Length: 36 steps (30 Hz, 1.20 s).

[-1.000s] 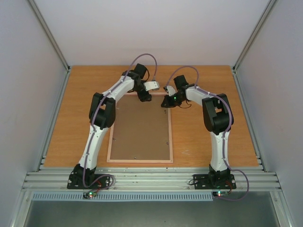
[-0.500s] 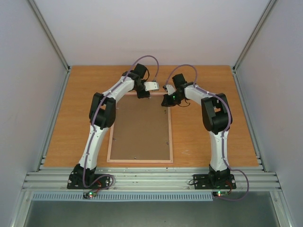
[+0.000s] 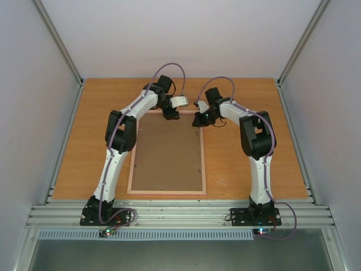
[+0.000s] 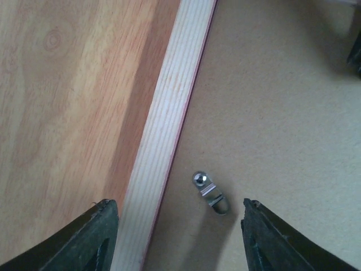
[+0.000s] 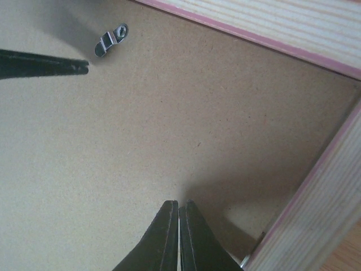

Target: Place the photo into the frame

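The left hand [image 4: 179,210] is open above the frame [image 4: 169,113], its pale rail and a metal clip [image 4: 210,192] between the fingers [image 4: 90,237]. The right hand [image 5: 179,208] is closed on nothing over the backing board [image 5: 141,124], near a frame corner.

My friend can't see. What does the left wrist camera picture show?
The open left gripper hangs over a small metal clip on the brown backing board. Beside the clip runs the pale wooden border of the frame, with the wooden table beyond it.
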{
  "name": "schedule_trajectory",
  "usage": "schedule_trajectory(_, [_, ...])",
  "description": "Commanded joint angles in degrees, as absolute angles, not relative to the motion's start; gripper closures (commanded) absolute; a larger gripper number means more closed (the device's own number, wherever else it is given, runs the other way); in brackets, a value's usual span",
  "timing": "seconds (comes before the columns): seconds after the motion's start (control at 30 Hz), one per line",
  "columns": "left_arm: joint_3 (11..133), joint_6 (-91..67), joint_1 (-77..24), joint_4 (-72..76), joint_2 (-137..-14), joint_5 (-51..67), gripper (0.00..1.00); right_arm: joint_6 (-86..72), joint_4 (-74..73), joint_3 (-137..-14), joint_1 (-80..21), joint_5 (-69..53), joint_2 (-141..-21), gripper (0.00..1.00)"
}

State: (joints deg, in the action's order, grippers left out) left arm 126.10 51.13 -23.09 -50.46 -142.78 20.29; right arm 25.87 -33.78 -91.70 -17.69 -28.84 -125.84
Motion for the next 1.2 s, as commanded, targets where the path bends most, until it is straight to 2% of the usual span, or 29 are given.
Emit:
schedule_trajectory(0.0, [128.4,46.6,-23.4,-52.6,-144.3,23.6,0.37,26.9,-35.3,-91.4,-17.4,-22.9,-129.3,0.94])
schedule_trajectory(0.13, [129.5,45.9,-23.8,-52.1,-145.2,22.2,0.3,26.8,-35.4,-91.6,-17.4,-23.0,-129.5,0.94])
schedule_trajectory(0.3, [128.4,49.1,-25.8,-51.6,-146.9,16.0,0.31,26.9,-35.6,-91.6,-17.5,-22.9,-129.5,0.94])
schedule_trajectory(0.37, [127.8,50.6,-26.2,-51.1,-147.5,13.9,0.34,26.9,-35.6,-91.6,-17.4,-22.9,-129.4,0.94])
schedule_trajectory(0.47, [127.7,51.6,-25.7,-51.0,-148.4,12.2,0.45,27.0,-35.7,-91.7,-17.4,-23.0,-129.5,0.94])
schedule_trajectory(0.63, [125.8,53.4,-24.1,-53.0,-147.7,13.5,0.58,27.1,-35.9,-92.0,-17.4,-22.9,-129.6,0.94])
schedule_trajectory(1.0, [121.5,63.8,-24.1,-53.3,-146.0,16.4,0.69,27.0,-36.3,-92.4,-17.4,-22.8,-130.0,0.94])
schedule_trajectory(1.17, [123.8,68.5,-24.1,-54.8,-147.6,17.6,0.76,27.0,-36.4,-92.5,-17.4,-22.8,-130.2,0.94])
